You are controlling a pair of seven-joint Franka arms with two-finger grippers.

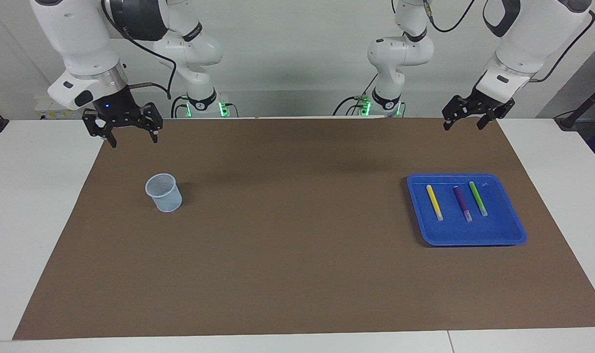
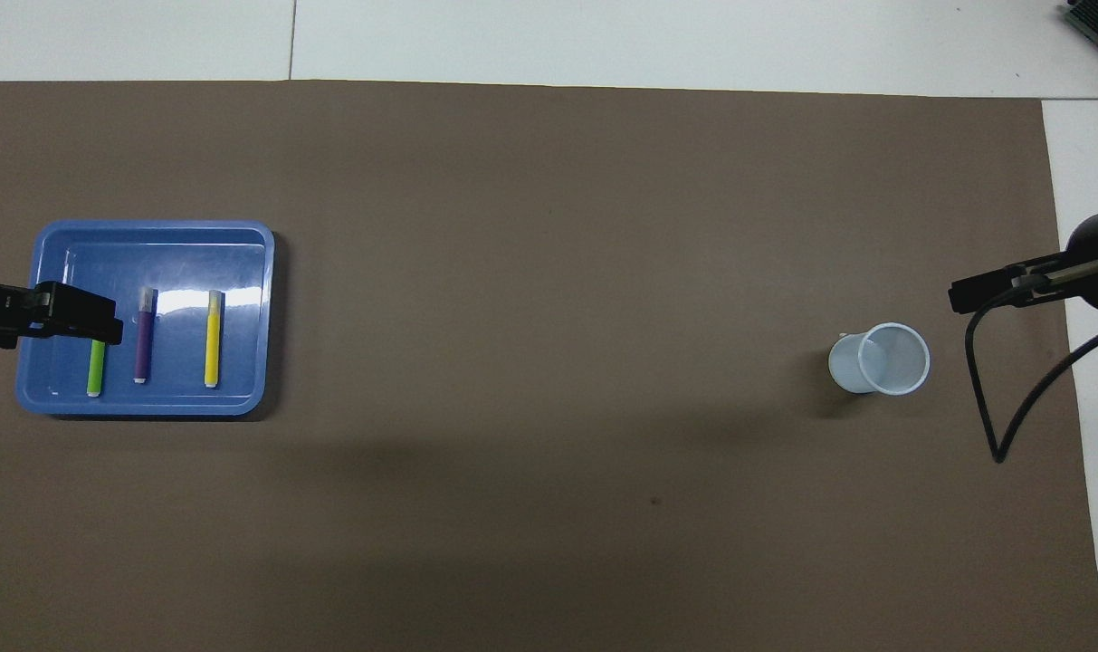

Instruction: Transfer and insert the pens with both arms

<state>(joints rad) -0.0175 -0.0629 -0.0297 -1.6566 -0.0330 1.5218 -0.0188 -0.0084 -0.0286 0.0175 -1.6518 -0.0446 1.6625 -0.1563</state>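
Brown mat (image 1: 297,255) covers most of the table, both arms up w/ nothing held. Right gripper (image 1: 129,128) hangs over the mat corner at its own end, fingers spread apart, empty; it's above the pale mesh cup (image 1: 164,192), which stands upright on the mat toward the right arm's end. Left gripper (image 1: 475,117) hangs over the mat edge at the left arm's end, fingers apart, empty too.

Blue tray (image 1: 515,230) sits flat on the mat toward the left arm's end, well apart from the cup. In it lie 3 pens side by side, not touching: yellow pen (image 1: 434,202) closest to the table's middle, purple pen (image 1: 462,203) between, green pen (image 1: 478,198) closest to the left arm's end.

Key relation: the tray is under & a bit farther out than the left gripper, so the left arm looks the one to pick 1st; right arm is way off, by the cup. All 3 pens have long axes running roughly away from the robots, so prob. the fingers should close across that axis. Overhead view: the left gripper overlaps the green pen's top, but it's raised, no contact. Likely a handover mid-table follows.
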